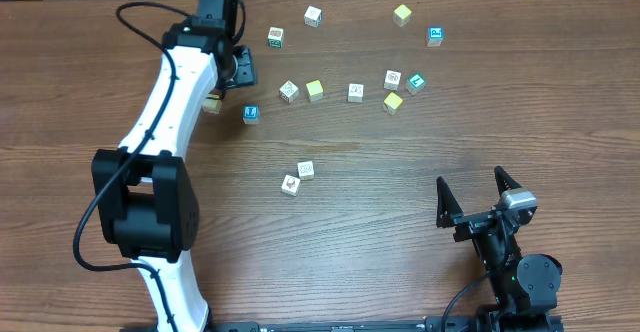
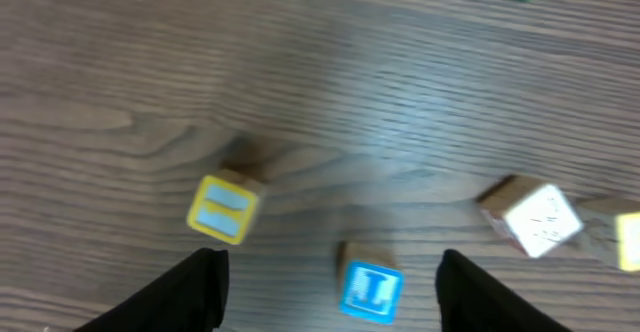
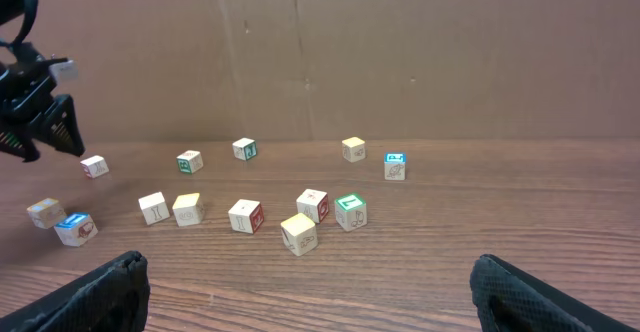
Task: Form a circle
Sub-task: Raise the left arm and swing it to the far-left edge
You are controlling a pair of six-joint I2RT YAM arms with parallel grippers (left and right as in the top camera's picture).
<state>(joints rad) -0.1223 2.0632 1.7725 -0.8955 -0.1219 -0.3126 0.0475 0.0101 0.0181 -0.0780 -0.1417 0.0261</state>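
left fingers (image 2: 185, 297) spread apart, gripping nothing, blue cube (image 2: 371, 290) loose between them | right fingers (image 1: 444, 200) wide open, empty | circle cubes (image 1: 392, 78) scattered over upper middle of bench (image 1: 350, 272)

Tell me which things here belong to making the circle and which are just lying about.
Job: the wooden cubes, likely all of them; the left gripper, open near the blue cube.
Lying about: the right gripper, open, far from the cubes; the cardboard wall.

White left arm (image 1: 172, 92), black joints (image 1: 150, 207), black left pincer (image 2: 332, 262).
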